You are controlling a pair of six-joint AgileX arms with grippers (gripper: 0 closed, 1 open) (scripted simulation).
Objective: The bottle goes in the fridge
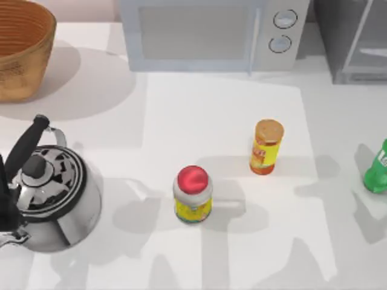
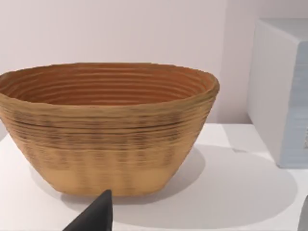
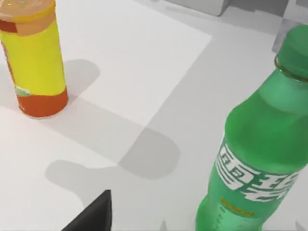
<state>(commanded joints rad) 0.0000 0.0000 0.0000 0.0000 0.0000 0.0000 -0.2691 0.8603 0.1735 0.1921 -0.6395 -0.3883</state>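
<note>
While the green bottle (image 1: 377,168) is being kept upright at the right edge of the bench (image 1: 224,109), it is being seen close up by the right wrist camera (image 3: 257,159), its whitish label marks facing that camera and nothing gripping it. A dark fingertip of the right end effector (image 3: 94,214) is being shown at the edge of that view, apart from the bottle; whether that end effector is released or clenched cannot be told. The fridge (image 1: 354,39) is being shown at the far right corner of the bench, well apart from the bottle, beside the light grey microwave (image 1: 211,33).

The orange-lidded jar (image 1: 266,147) is being left standing left of the bottle, and the red-lidded jar (image 1: 193,194) nearer and further left. A steel kettle (image 1: 51,196) is being shown at the near left, a woven basket (image 1: 21,48) at the far left corner.

The basket is being faced by the left wrist camera (image 2: 108,127), with a dark fingertip of the left end effector (image 2: 94,216) below it; its state cannot be told either.
</note>
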